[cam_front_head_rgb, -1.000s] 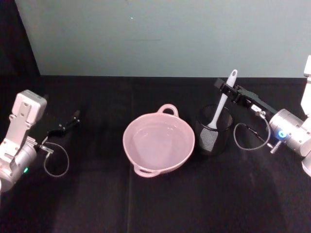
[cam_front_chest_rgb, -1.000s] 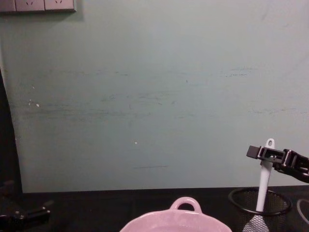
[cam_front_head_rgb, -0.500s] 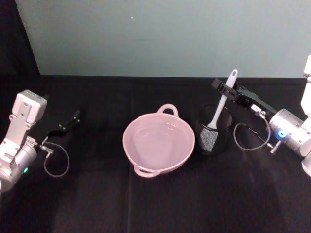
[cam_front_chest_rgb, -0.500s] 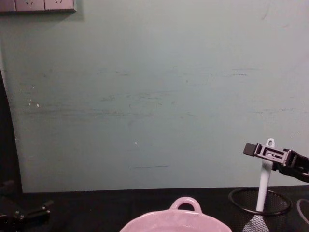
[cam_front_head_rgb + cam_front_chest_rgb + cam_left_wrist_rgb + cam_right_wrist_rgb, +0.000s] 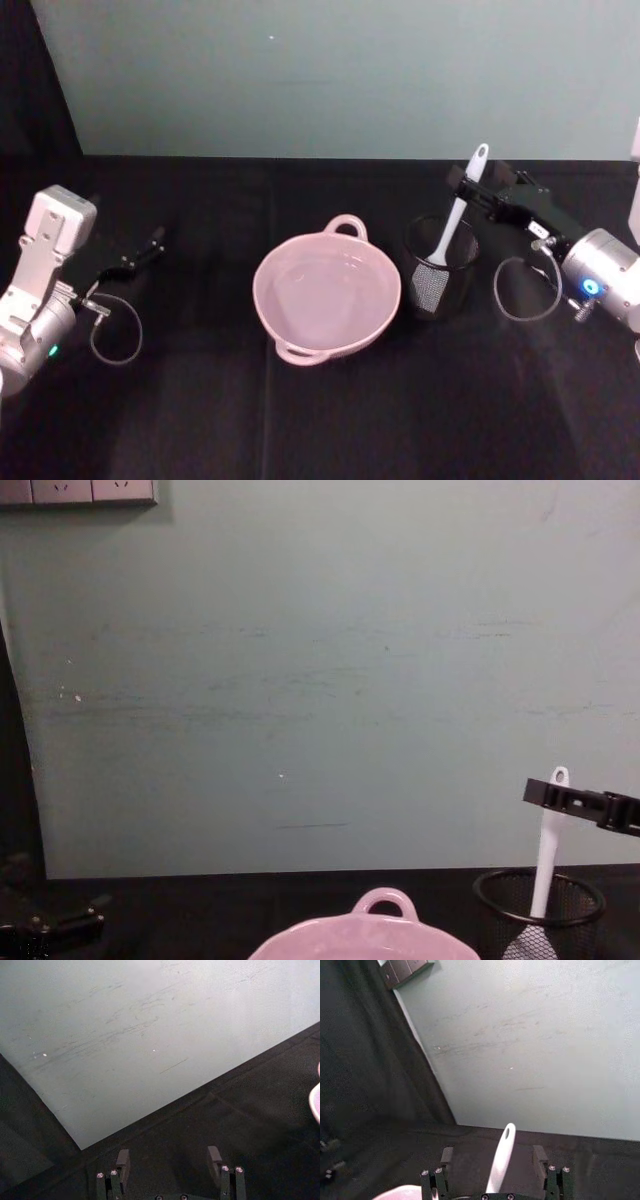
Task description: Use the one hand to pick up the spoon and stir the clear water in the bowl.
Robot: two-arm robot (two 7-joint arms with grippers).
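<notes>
The white spoon (image 5: 458,214) stands upright in a black wire-mesh cup (image 5: 440,270), handle end up, blade down inside the mesh. My right gripper (image 5: 466,184) is at the upper handle. In the right wrist view this gripper (image 5: 493,1154) is open, and the spoon handle (image 5: 501,1159) rises between its fingers (image 5: 447,1155) without touching them. From the chest view the right gripper (image 5: 550,794) crosses the spoon (image 5: 547,846) just below its holed end. The pink bowl (image 5: 272,262) sits left of the cup, holding clear water (image 5: 325,292). My left gripper (image 5: 148,246) rests open at the far left.
A teal wall runs behind the black-covered table (image 5: 330,420). The mesh cup (image 5: 540,898) stands close beside the bowl's (image 5: 380,932) right rim. Cables loop beside both wrists. The left wrist view shows its open fingers (image 5: 122,1159) over bare black cloth.
My right arm has shifted slightly right, and its gripper has drawn back a little along the spoon handle. The spoon, bowl and left arm have not moved.
</notes>
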